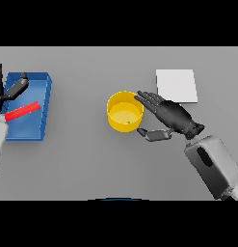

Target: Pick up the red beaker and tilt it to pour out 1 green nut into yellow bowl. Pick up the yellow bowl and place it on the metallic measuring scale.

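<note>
Nearest me, my right hand reaches in from the lower right, fingers straight and spread along the bowl's right rim, thumb just below its side; nothing is held yet. That yellow bowl sits mid-surface with a small green speck inside, which I take for the nut, so the pour looks done. At far left my left hand is over the blue tray, the red beaker lying tilted by it; whether those fingers hold it I cannot tell. What's left, I judge: grip the bowl, lift it, set it on the pale square scale, near its upper right. Around everything, the grey surface runs plain to the frame edges; no walls show.
</note>
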Controlling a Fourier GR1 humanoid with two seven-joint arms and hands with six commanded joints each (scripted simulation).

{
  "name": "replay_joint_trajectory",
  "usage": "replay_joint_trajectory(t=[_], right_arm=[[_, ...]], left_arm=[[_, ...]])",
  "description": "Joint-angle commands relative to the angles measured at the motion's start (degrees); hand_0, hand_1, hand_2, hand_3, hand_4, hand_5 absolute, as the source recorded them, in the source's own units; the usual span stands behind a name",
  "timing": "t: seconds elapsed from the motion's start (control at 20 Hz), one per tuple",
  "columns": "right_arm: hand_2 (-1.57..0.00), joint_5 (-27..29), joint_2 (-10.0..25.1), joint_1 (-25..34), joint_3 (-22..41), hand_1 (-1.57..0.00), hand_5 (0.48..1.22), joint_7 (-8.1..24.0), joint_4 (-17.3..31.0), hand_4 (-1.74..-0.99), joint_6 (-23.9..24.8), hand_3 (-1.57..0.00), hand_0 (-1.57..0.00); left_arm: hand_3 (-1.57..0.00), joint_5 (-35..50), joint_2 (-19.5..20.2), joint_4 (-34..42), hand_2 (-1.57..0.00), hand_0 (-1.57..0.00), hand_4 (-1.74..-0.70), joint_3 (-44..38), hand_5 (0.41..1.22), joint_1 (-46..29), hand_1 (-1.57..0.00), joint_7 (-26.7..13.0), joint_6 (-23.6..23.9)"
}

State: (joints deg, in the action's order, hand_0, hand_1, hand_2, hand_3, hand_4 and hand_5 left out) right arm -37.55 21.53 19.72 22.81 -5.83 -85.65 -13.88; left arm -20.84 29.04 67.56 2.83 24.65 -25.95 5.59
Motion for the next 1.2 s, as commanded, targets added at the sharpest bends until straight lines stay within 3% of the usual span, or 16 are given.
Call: replay_joint_trajectory(t=[0.0, 0.15, 0.4, 1.0, 1.15], right_arm=[[0.0, -1.8, 0.8, 2.3, 1.7, 0.0, 0.676, -1.3, 1.4, -1.217, -0.9, 0.0, 0.0], [0.0, -6.5, 2.9, 7.5, 6.3, 0.0, 0.698, -3.5, 4.8, -1.227, -3.9, 0.0, 0.0], [0.0, -11.1, 2.0, 13.0, 12.0, 0.0, 0.717, -4.6, 9.7, -1.215, -7.4, 0.0, 0.0], [0.0, -13.5, -3.6, 22.5, 17.3, 0.0, 0.736, -4.8, 21.4, -1.261, -12.7, 0.0, 0.0], [0.0, -13.3, -4.0, 23.1, 17.4, 0.0, 0.74, -5.2, 24.0, -1.27, -13.5, 0.0, 0.0]], left_arm=[[0.0, -0.3, 0.3, -0.7, 0.0, 0.0, -0.74, 0.0, 0.693, 0.4, 0.0, -0.3, 0.0], [0.0, -0.3, 0.2, -0.7, 0.0, 0.0, -0.74, 0.3, 0.701, 0.1, 0.0, -0.5, -0.4], [0.0, 0.1, 1.0, -0.8, 0.0, 0.0, -0.75, -0.2, 0.707, 0.0, 0.0, 0.4, -0.7], [0.0, 0.2, 1.4, -0.2, 0.0, 0.0, -0.74, -0.5, 0.698, -0.4, 0.0, 0.2, -0.6], [0.0, 0.7, 1.4, -1.2, 0.0, 0.0, -0.75, -1.0, 0.698, -0.9, 0.0, 1.8, -0.5]])
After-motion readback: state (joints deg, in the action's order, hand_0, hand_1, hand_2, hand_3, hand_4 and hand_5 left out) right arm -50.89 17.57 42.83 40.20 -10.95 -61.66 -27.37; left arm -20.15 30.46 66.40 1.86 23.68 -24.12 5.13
